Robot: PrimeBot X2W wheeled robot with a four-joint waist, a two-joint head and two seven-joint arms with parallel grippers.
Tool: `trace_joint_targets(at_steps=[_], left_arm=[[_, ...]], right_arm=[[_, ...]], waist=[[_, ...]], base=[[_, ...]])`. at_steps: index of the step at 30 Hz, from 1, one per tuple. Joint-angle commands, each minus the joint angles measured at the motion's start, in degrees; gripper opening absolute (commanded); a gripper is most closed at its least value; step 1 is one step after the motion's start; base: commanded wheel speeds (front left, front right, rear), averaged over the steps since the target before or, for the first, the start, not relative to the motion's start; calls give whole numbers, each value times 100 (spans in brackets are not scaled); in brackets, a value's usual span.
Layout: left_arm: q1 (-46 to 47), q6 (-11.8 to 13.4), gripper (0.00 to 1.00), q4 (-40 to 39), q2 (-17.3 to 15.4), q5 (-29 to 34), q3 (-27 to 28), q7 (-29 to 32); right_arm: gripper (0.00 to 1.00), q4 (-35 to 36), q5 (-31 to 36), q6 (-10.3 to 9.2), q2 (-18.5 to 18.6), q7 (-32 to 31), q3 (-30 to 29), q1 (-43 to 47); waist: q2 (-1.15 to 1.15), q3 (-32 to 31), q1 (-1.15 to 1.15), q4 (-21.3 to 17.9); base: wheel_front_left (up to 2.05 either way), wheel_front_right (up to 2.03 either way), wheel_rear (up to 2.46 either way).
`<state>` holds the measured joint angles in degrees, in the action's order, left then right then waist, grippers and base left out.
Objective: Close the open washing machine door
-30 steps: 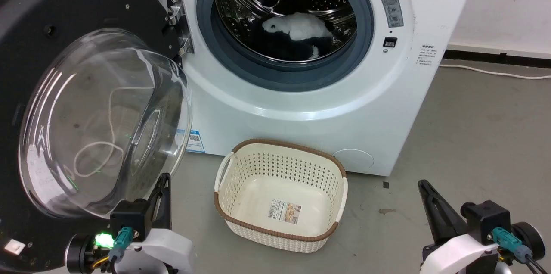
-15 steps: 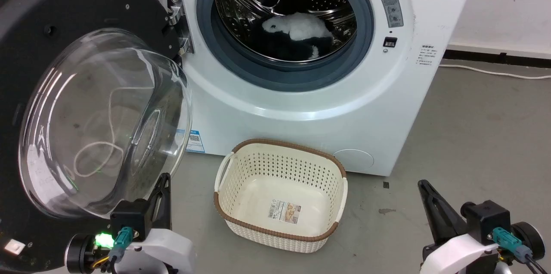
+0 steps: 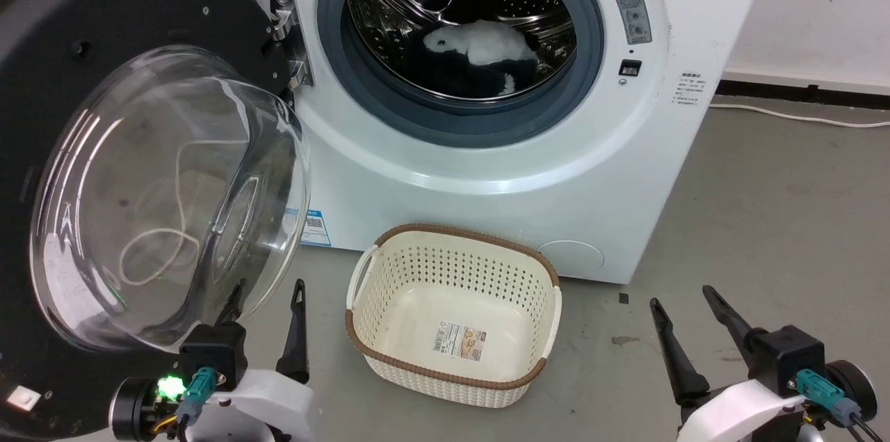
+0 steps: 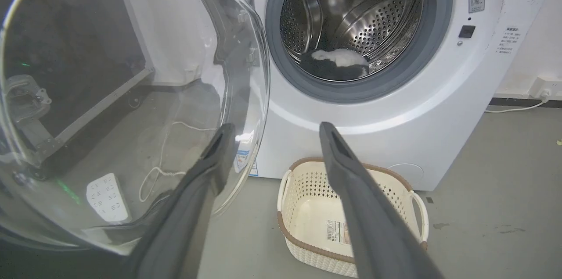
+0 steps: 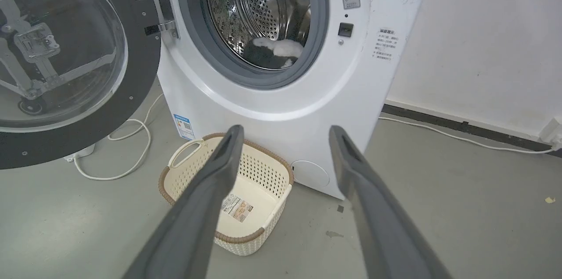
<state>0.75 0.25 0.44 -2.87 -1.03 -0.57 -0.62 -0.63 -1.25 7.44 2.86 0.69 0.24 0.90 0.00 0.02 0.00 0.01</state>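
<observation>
The washing machine door [image 3: 104, 4], a black ring around a bulging glass bowl, stands swung wide open at the left, hinged beside the drum opening. The white washing machine [image 3: 487, 178] shows its steel drum with white and dark laundry [image 3: 480, 42] inside. My left gripper [image 3: 270, 287] is open and empty, low beside the bowl's lower edge. In the left wrist view one finger [image 4: 206, 173] lies in front of the door's glass [image 4: 131, 94]. My right gripper [image 3: 680, 296] is open and empty over the floor at the lower right, apart from the machine [image 5: 281, 108] and the door [image 5: 140, 51].
A cream perforated basket [image 3: 459, 230] with a brown rim stands empty on the grey floor before the machine, between my two grippers. A white cable [image 5: 127, 169] lies on the floor under the door. Another cable [image 3: 799, 115] runs along the right wall.
Both grippers have gone from shut to open. The arms, the door and the basket have stayed where they were.
</observation>
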Motion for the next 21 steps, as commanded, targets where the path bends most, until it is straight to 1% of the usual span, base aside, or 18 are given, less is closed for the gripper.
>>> trace_joint_targets(at_steps=[1, 2, 3, 12, 21], left_arm=[[-36, -24, 82, 11, -1, -55, -8, -47], [-39, -26, 7, 15, -1, -71, -14, -59], [-41, -29, 0, 18, -1, -87, -20, -71], [-57, -57, 0, -30, -1, -231, -56, -184], [11, -12, 0, -482, -1, -510, 109, -292]], right_arm=[[100, -20, -77, 0, 0, 50, 11, 50], [100, -28, -94, 0, 0, 62, 14, 55], [100, -36, -112, 0, 0, 74, 18, 60], [100, -102, -261, 1, 0, 183, 39, 102], [100, -178, -402, 1, 0, 290, 40, 151]], waist=[[0, 0, 0, 0], [0, 0, 0, 1], [0, 0, 0, 1], [0, -3, 0, 10], [0, 5, 0, 97]], base=[[0, 0, 0], [0, 0, 0], [0, 0, 0], [0, 0, 0], [0, 0, 0]])
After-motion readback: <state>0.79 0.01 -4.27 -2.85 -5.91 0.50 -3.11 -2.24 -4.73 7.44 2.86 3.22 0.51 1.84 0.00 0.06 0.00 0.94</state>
